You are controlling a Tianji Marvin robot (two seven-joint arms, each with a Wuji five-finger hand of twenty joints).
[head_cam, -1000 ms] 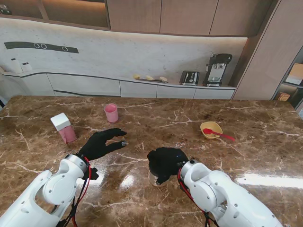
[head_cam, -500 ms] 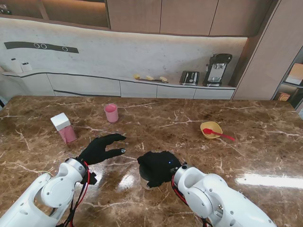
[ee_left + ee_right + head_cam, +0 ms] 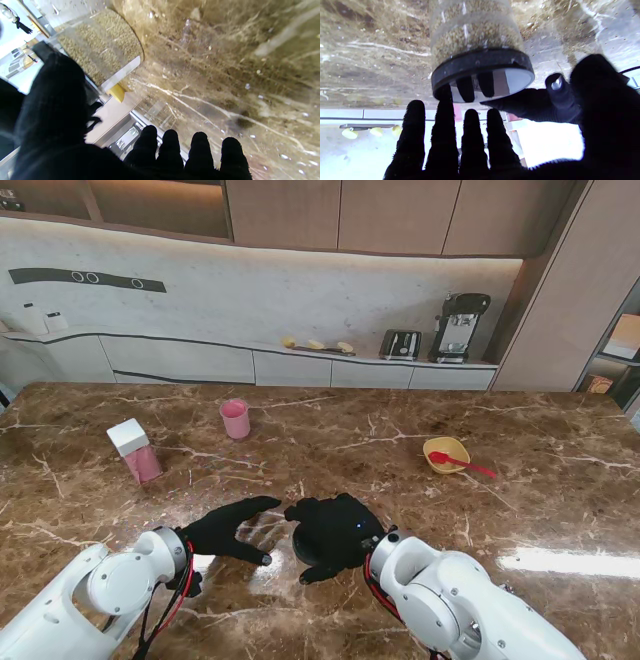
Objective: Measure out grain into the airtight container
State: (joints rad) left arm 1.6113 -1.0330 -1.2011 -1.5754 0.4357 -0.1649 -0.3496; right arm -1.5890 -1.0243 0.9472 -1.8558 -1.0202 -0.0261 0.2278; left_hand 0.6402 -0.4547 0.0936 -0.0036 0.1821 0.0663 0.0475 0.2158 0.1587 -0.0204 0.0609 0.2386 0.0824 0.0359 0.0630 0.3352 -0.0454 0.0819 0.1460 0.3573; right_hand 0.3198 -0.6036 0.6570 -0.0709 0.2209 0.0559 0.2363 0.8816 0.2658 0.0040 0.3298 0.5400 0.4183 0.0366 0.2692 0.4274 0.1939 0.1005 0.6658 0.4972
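- The brown marble table [image 3: 330, 430] filled the stand's view, both arms rising from its near edge.
- The right hand [image 3: 330, 532] hovered palm-down over the grain jar [image 3: 475, 32]. Its wrist view showed fingers [image 3: 442, 140] spread just off the jar's black lid [image 3: 482, 67]. I could not tell whether any of them touched the lid.
- The left hand [image 3: 232, 528] sat just left of the right hand, fingers apart, holding nothing; its wrist view showed the jar's grain-filled side [image 3: 100, 47] close by.
- A pink-and-white container [image 3: 134, 450] stood far left on the table.
- A pink cup [image 3: 235, 419] stood farther from me, left of centre.
- A yellow bowl [image 3: 446, 452] lay well to the right, a red spoon [image 3: 462, 465] resting in it.
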